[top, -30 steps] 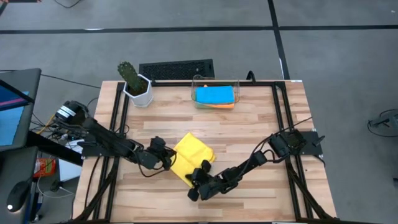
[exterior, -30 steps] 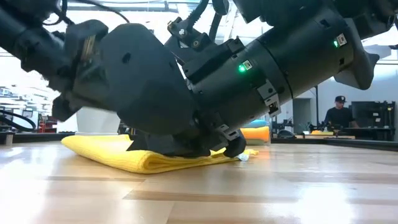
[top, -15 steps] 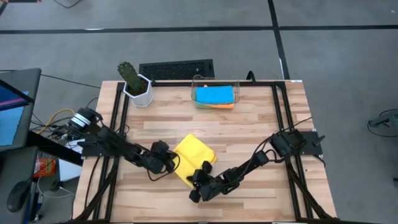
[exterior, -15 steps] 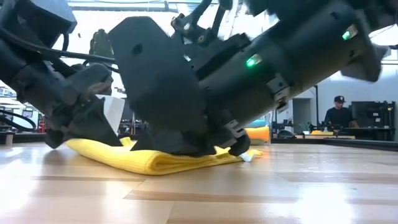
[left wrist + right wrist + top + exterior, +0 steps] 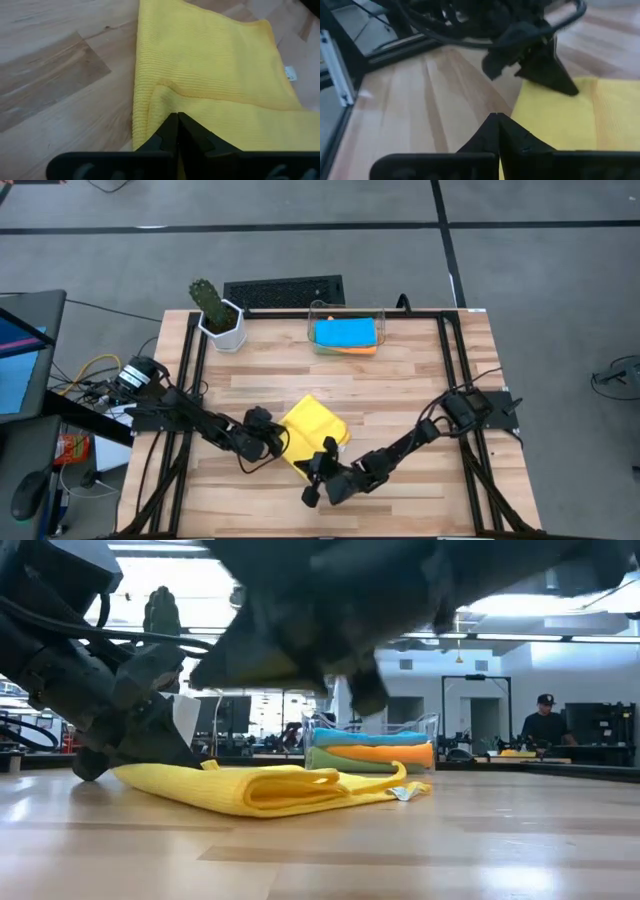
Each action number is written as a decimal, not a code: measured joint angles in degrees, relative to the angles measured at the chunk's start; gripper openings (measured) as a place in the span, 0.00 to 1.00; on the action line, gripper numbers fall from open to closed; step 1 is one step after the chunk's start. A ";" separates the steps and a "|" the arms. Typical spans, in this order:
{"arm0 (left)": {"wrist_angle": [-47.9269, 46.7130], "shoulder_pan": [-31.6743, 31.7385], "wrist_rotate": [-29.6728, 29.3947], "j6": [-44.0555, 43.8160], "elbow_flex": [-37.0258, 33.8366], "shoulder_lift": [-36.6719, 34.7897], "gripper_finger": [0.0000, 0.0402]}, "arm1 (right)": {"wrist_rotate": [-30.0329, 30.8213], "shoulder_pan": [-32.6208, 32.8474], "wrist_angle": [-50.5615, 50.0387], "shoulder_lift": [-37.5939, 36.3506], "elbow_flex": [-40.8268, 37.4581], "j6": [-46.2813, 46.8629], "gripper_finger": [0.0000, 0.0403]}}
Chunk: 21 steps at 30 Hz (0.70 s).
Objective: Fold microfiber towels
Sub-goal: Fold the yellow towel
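Two grippers: both are working at the yellow towel (image 5: 312, 428) near the front middle of the wooden table (image 5: 400, 395).
Yellow towel: it is lying folded into a flat layered rectangle, a small white tag (image 5: 396, 793) sticking out at one corner.
Left gripper (image 5: 278, 442): it is resting at the towel's left edge, fingers pressed together with their tips on the cloth; whether a fold is being pinched between them cannot be told.
Right gripper (image 5: 329, 452): it is hanging just above the towel's near edge, fingers closed tight and gripping nothing.
Other towels: blue (image 5: 345, 332) is lying on top of orange (image 5: 360, 350), with green (image 5: 345, 762) underneath, all stacked inside the wire basket at the table's far side.
Surroundings: a potted cactus (image 5: 212, 306) is standing at the far left corner; a person (image 5: 545, 721) is sitting far back in the room.
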 joint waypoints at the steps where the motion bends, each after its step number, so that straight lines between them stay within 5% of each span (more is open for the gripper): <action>1: -0.33 0.00 -0.28 -0.27 0.34 0.03 0.00 | -0.59 -0.24 0.22 0.48 -0.03 0.65 0.06; 21: -2.77 0.00 1.91 -2.06 2.07 0.00 0.00 | -4.97 4.32 -9.59 6.59 0.31 16.69 0.05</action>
